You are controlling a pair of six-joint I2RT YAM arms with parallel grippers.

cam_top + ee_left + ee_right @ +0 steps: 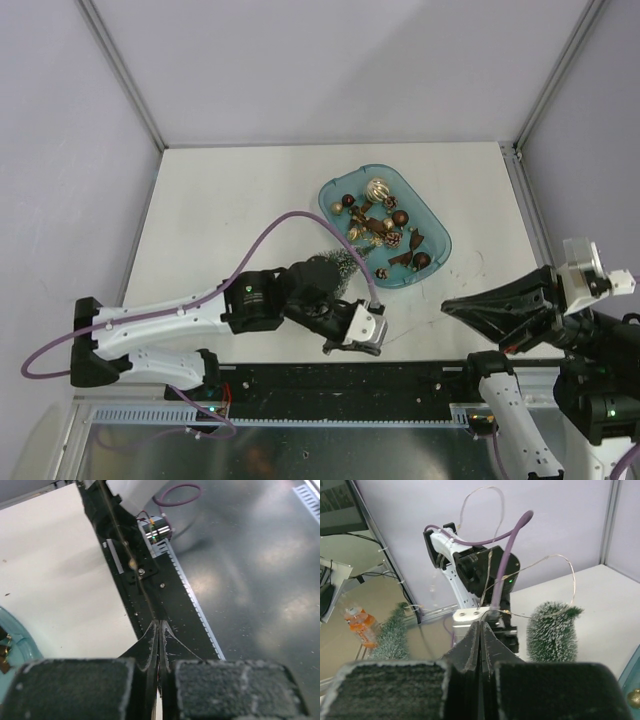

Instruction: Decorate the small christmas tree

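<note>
Here, ornaments [378, 225] in teal tray [412, 198].

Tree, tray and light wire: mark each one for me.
tree [552, 632]: right wrist view, middle of the frosted bristles.
tray [424, 206]: top view, bare upper-right rim.
wire [131, 563]: left wrist view, bead on the strand above the closed fingertips.

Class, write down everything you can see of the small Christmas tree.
The tree is a stubby bottle-brush cone, dark green bristles with white-frosted tips. It stands upright on the table, between the left arm and the tray; the arm hides part of it from above. Its base is not visible. A thin wire loops onto its top.
</note>
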